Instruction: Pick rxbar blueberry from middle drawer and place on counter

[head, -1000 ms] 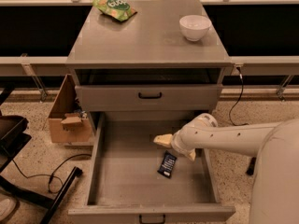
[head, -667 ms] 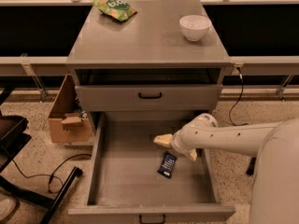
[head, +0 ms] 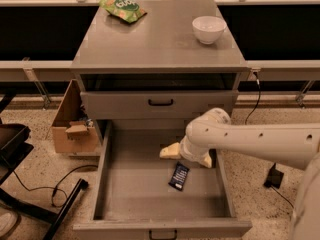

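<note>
When I checked this view against the one from a second before, I found my arm and gripper had risen. The rxbar blueberry [head: 179,176] lay in the same spot on the floor of the middle drawer [head: 130,194], and the gripper [head: 188,156] hung over it as before, only higher. The drawer stood pulled well out, and the bar rested flat on its grey floor, right of centre, its long side tilted slightly toward 1 o'clock. My arm [head: 260,141] came in from 3 o'clock, crossing above the drawer's right wall, with the wrist bent down into the drawer near its back. The gripper sat just at 12 o'clock of the bar, its two pale fingers [head: 170,151] spread apart and holding nothing; whether they touched the bar I could not tell. Up on the counter [head: 155,46] a green snack bag [head: 122,5] lay at 11 o'clock and a white bowl [head: 209,29] stood at 1 o'clock, well apart from each other. Between the counter and the open drawer, the upper drawer front [head: 160,104] sat below a dark gap. At 9 o'clock of the cabinet an open cardboard box [head: 75,126] sat on the floor, with a black cable [head: 55,186] trailing at 7 o'clock.
</note>
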You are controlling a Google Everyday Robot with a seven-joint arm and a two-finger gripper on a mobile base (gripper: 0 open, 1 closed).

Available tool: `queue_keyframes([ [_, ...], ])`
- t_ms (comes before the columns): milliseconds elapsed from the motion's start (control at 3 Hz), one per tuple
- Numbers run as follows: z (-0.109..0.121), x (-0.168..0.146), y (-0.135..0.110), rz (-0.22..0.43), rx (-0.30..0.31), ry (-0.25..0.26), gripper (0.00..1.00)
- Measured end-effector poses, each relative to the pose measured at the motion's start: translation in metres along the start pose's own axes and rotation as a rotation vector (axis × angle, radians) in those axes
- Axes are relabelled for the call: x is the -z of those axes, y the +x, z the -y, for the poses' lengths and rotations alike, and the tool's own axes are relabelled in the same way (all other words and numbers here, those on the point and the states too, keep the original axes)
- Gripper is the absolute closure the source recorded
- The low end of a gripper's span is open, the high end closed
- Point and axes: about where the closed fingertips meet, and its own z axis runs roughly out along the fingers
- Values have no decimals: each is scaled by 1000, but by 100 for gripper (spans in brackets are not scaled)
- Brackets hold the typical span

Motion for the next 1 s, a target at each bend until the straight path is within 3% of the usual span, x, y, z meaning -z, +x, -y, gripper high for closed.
queue_keyframes([
  [333, -25, 69, 2, -33, 182, 56, 0],
  [667, -18, 180, -3, -39, 264, 123, 0],
  [1000, 6, 246, -6, -22, 242, 158, 0],
])
